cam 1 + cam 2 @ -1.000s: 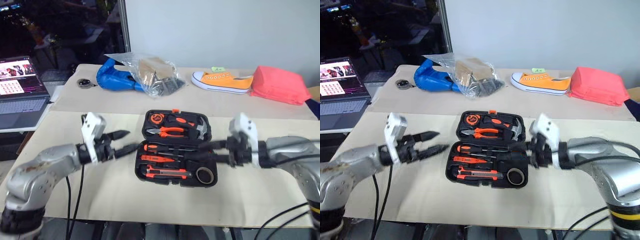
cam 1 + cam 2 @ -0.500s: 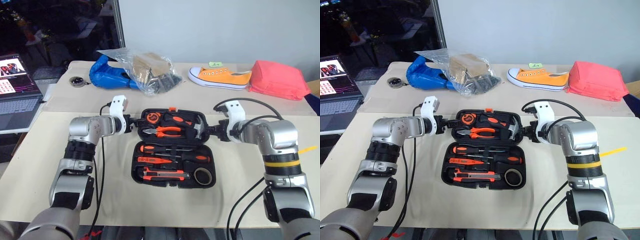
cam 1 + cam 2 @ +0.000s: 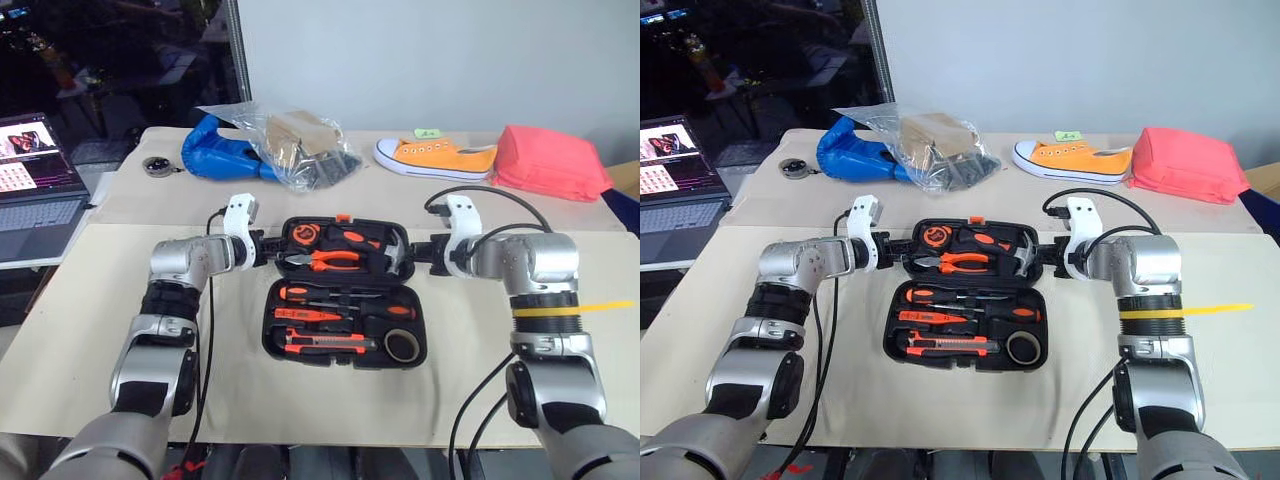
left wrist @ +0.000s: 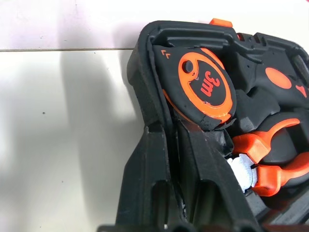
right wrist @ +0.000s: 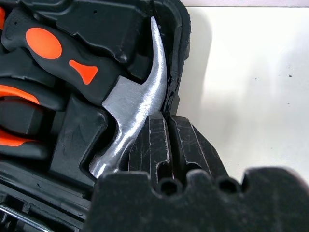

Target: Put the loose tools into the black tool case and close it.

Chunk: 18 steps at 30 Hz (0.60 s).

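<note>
Black plastic, hinged open flat at frame centre on the beige table [image 3: 100, 350]: the black tool case [image 3: 345, 292], far half toward the top of the frame, near half toward the bottom. Seated in the near half, three thin-shafted screwdrivers [image 3: 320, 296] in rows and a stubby utility knife [image 3: 325, 346] below them, with a roll of tape [image 3: 402, 346] at its lower right corner. In the far half, a tape measure [image 4: 205, 87] at left, orange-handled pliers [image 3: 330, 261] in the middle, a steel-headed hammer [image 5: 133, 116] at right (small orange latch [image 3: 343, 217] on the top edge).

Left gripper [image 3: 268, 250] at the far half's left rim, fingers [image 4: 154, 183] pinched together on the case wall beside the tape measure. Right gripper [image 3: 412, 253] at the far half's right rim, fingers [image 5: 186, 147] likewise closed on the wall, right by the hammer head.

Along the top of the frame: a blue boxing glove partly under a clear plastic bag [image 3: 290, 140], an orange sneaker [image 3: 437, 158], a pink fabric pouch [image 3: 550, 160]. At far left, an open laptop [image 3: 40, 185].
</note>
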Motion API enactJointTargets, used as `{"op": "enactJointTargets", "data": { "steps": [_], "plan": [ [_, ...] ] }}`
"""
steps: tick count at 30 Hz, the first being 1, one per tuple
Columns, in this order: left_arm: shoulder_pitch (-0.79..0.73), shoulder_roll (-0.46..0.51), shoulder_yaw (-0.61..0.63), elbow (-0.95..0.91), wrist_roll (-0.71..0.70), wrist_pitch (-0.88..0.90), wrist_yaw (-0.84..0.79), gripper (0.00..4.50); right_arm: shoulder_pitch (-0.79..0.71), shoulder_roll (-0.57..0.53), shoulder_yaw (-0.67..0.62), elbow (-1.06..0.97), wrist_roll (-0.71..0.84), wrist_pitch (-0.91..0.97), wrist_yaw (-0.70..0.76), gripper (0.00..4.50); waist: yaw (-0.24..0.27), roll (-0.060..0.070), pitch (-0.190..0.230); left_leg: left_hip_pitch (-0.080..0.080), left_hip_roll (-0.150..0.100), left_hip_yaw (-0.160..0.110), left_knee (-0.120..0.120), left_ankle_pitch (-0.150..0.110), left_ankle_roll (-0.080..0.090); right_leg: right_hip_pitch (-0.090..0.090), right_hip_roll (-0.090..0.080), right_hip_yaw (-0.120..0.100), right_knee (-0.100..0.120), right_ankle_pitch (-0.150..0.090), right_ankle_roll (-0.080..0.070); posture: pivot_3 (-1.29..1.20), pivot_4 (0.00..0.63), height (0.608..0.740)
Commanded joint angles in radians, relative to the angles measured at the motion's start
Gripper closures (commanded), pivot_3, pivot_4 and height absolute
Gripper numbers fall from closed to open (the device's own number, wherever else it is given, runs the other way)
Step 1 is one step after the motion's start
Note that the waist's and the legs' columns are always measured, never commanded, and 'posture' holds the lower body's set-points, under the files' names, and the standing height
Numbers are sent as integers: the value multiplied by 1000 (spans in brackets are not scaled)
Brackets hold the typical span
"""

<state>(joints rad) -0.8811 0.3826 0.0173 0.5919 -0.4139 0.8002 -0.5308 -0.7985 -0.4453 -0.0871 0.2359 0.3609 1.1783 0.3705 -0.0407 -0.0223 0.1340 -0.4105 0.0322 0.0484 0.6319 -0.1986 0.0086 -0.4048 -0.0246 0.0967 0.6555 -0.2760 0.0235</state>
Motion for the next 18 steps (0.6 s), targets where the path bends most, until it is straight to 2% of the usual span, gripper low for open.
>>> {"op": "enactJointTargets", "data": {
  "steps": [1, 5, 9, 15, 18],
  "plan": [
    [-51, -24, -31, -14, 71, -245, -84, 4406, -45, 49, 18, -15, -34, -317, 53, 4500, -7, 0, 1, 0, 0, 0, 0, 0, 0, 0, 0, 0, 0, 0, 0, 0, 150, 740],
    [-46, -20, -39, -43, 126, -395, -129, 4406, -53, 68, 16, -3, -70, -509, 82, 4500, -5, 0, 1, -2, 0, 0, -3, 2, -1, -3, 1, 0, 0, 1, -1, 0, 150, 740],
    [47, 9, -72, -168, 168, -499, -193, 4406, 37, 55, 38, -96, -90, -618, 138, 4500, 0, 1, 1, -16, 1, 0, -5, 2, -2, -17, 0, 0, 4, 2, -1, 0, 150, 740],
    [271, 105, -109, -398, 237, -661, -280, 4406, 389, -19, 41, -390, -98, -824, 244, 4500, 17, 1, -1, -15, 4, 0, -6, -1, -5, -19, -1, -3, 9, 1, 1, 0, 150, 740],
    [353, 157, -97, -466, 247, -699, -316, 4406, 529, -59, 24, -489, -102, -893, 276, 4500, 21, 2, -1, -14, 4, 1, -6, -7, 4, -18, -2, -2, 7, 0, 2, 0, 150, 740]
  ]
}}
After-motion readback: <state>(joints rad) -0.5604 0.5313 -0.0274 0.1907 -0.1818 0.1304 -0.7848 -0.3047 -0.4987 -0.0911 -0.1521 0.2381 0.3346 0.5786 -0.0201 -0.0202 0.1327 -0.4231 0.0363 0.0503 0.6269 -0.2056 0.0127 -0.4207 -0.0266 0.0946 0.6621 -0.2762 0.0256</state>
